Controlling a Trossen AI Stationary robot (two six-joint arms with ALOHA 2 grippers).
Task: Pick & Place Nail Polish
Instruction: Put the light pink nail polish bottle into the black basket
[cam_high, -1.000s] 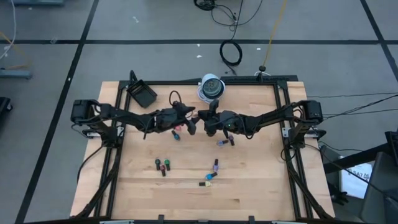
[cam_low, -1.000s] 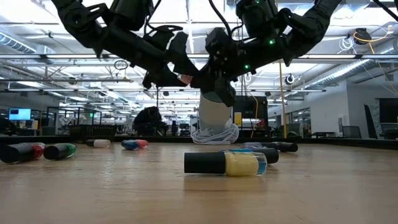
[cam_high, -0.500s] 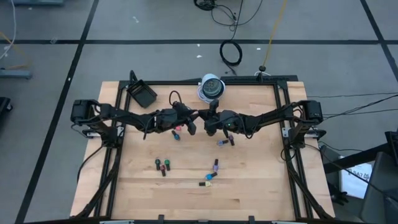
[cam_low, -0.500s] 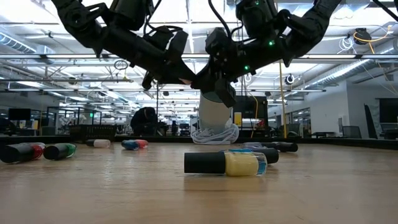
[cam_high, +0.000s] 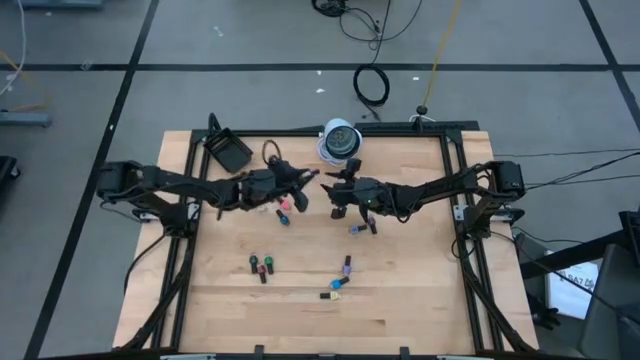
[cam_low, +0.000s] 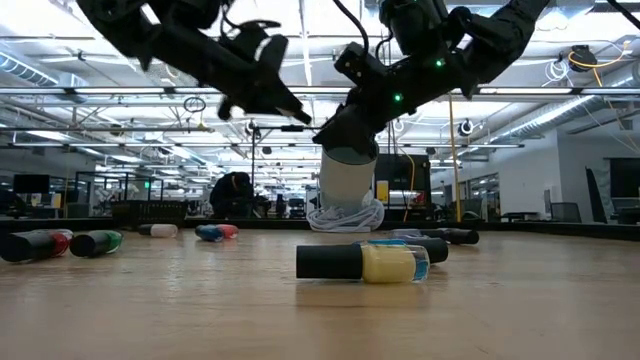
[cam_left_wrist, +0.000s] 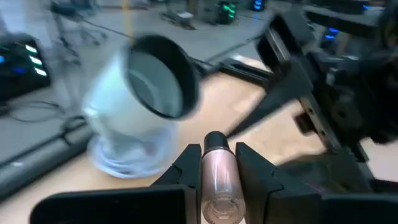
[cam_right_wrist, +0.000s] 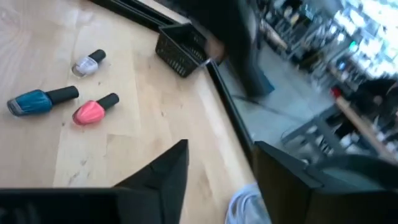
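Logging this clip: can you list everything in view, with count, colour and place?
Tray: one, black, back left corner of the table.
Cup: one, white, middle of the back edge.
Green and red bottles: three, lying front left.
Purple bottle: one, front middle.
Yellow bottle: one, nearest the front.
Teal bottle, pink bottle, clear bottle: one each, lying together mid-table.
Pale pink bottle: one, held above the table.
Cable coil: one, black, on the floor behind.
Left gripper: shut on the pale pink bottle.
Right gripper: open, empty, over mid-table.
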